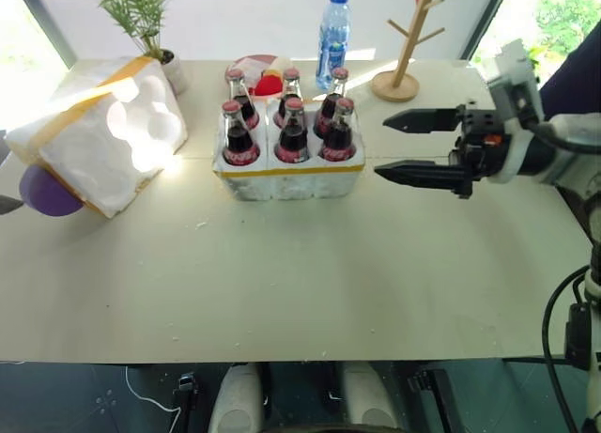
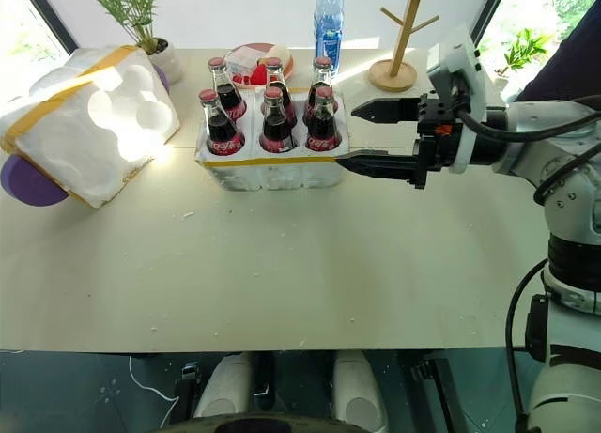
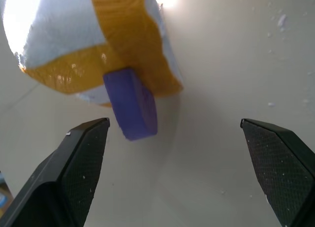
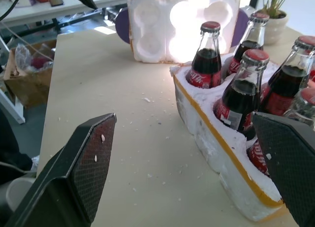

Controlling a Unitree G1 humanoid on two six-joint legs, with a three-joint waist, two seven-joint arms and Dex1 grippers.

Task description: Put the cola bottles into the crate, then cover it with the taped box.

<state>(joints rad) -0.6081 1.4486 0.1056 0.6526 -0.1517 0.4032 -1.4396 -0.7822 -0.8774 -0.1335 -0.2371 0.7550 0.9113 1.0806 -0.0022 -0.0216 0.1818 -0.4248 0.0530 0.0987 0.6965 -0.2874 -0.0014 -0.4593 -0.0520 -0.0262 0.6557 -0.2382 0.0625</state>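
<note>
Styrofoam taped box (image 1: 94, 132) half-hides a purple thing (image 3: 132, 105), perhaps a disc; both grippers gape wide.

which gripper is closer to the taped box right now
Left. The left gripper, open, sits just off the taped box at its purple-disc end. The right gripper, open, is beside the crate, on its right side.

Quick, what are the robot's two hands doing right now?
Left hand: open, holding nothing, near the taped box.
Right hand: open, holding nothing, beside the crate.
</note>
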